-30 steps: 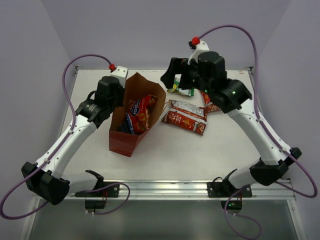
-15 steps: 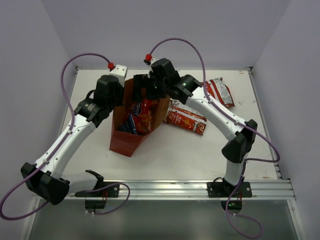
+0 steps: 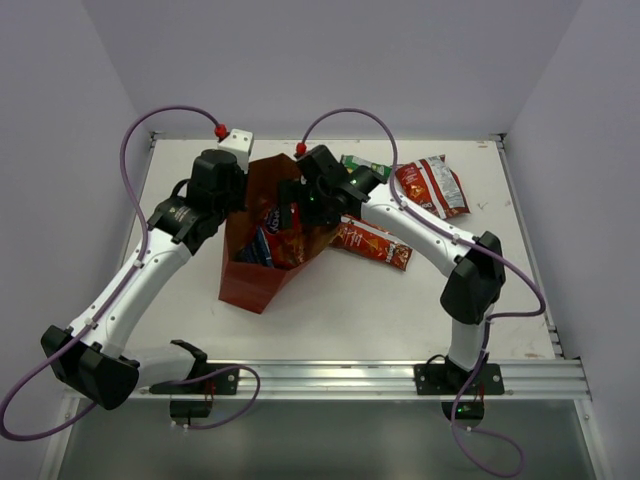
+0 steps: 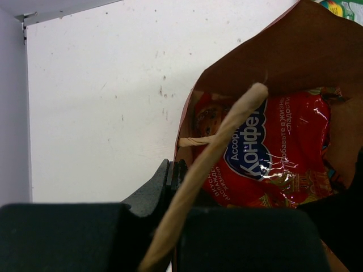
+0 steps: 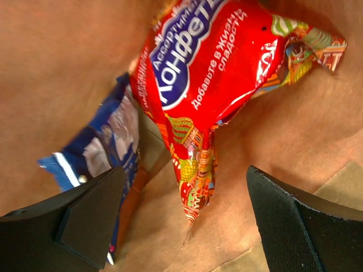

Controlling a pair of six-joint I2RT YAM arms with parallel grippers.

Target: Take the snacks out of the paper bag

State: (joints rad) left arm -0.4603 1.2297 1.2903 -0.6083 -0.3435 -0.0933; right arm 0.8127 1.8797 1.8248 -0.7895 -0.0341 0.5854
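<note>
The reddish-brown paper bag [image 3: 262, 270] lies tilted, mouth toward the back. My left gripper [image 3: 228, 190] is shut on its left rim [image 4: 182, 148], with a twisted handle [image 4: 224, 139] running across the fingers. My right gripper [image 3: 305, 203] is open inside the bag's mouth, its fingers on either side of the tail of the larger red cookie bag [image 5: 198, 73], without touching it. A blue packet [image 5: 108, 136] lies beside the cookie bag. Outside the bag lie the green-white packet [image 3: 366, 168] and two red chip bags [image 3: 432, 186] [image 3: 376, 243].
The table's raised edges [image 3: 525, 240] run along the left, back and right. Both arm bases sit on the rail [image 3: 330, 378] at the near edge. Purple cables loop above the arms.
My right arm has swung left from the packets at the back right, and its open gripper now reaches into the bag's mouth. The left gripper still holds the bag's rim.
</note>
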